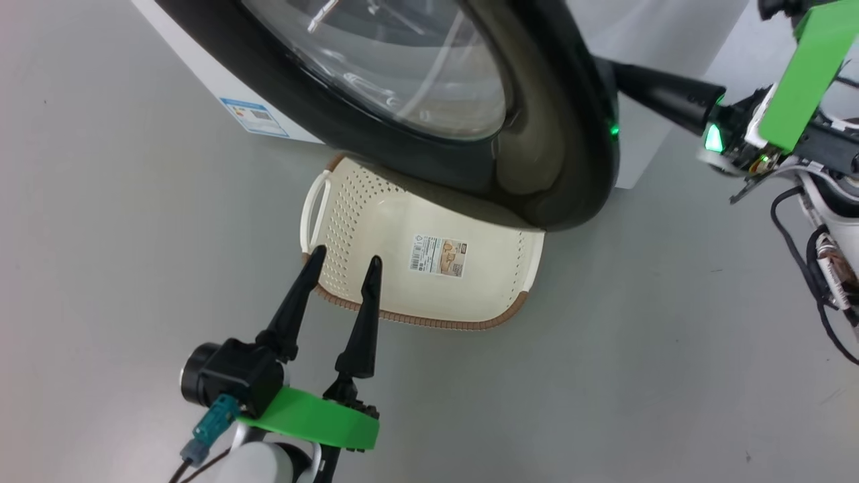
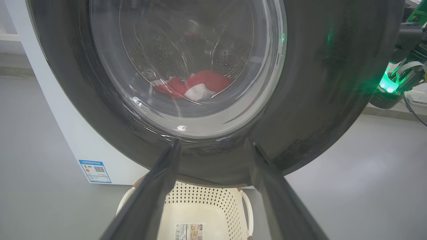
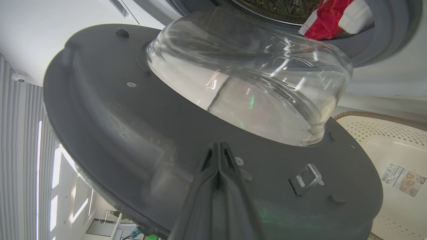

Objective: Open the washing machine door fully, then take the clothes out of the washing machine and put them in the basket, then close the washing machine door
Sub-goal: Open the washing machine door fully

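Note:
The washing machine door (image 1: 557,134) stands partly open, its black rim hanging over the cream basket (image 1: 376,221) on the floor. In the right wrist view my right gripper (image 3: 218,146) is shut, empty, its tips against the door's dark inner face (image 3: 133,133) below the glass bowl (image 3: 253,83). In the head view its fingers (image 1: 661,90) reach in behind the door's edge. Red and white clothes (image 2: 195,86) lie in the drum, seen through the glass, and also past the grey gasket (image 3: 333,16). My left gripper (image 1: 345,256) is open over the basket's near-left rim, pointing at the door's front (image 2: 333,100).
The white washing machine (image 1: 201,74) carries a blue label (image 1: 255,117) at its lower corner. Grey floor (image 1: 637,349) lies open to the right and in front of the basket. My right arm's cables (image 1: 819,268) hang at the right edge.

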Controlling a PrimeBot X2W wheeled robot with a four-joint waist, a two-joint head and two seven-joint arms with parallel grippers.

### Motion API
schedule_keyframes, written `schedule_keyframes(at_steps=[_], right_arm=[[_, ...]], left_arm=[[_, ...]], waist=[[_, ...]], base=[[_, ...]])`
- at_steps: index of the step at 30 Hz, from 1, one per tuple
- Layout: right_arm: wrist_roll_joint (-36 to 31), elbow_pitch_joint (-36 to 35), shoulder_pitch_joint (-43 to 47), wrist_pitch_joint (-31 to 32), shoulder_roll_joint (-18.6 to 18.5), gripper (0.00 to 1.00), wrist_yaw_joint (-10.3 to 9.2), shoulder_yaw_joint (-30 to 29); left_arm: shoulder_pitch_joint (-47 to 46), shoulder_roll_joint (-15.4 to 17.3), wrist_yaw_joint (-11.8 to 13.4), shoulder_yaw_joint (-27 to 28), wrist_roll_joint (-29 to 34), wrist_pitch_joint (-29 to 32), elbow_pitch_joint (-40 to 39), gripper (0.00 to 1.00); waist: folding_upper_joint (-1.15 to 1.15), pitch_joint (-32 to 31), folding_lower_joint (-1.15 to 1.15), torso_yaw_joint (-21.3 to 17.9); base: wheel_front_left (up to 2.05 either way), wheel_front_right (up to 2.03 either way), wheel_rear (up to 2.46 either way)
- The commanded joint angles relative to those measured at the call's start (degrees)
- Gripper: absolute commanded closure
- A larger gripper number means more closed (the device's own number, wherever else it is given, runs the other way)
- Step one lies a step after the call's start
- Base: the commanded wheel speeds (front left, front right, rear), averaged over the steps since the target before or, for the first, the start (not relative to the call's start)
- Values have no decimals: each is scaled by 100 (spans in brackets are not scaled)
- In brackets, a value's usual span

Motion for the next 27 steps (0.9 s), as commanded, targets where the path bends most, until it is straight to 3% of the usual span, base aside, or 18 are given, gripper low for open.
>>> schedule_keyframes(at_steps=[1,10,20,22,27], right_arm=[[42,-215,172,83,113,100,30,88],[32,-362,488,300,223,100,30,141],[-292,-314,576,38,300,100,30,-29],[-375,-277,657,-62,301,79,30,-114],[-510,-238,930,-226,273,50,30,-255]], left_arm=[[109,65,-12,213,73,-51,-110,0],[209,65,-45,232,115,-51,-103,0],[228,65,-119,253,122,-51,-108,0],[233,65,-147,267,132,-51,-82,0],[249,65,-201,312,148,-51,-28,0]], waist=[[0,-46,0,-18],[0,-188,0,-22],[0,-267,0,-8],[0,-317,0,-31],[0,-429,0,-122]], base=[[0,0,0],[0,0,0],[0,0,0],[0,0,0],[0,0,0]])
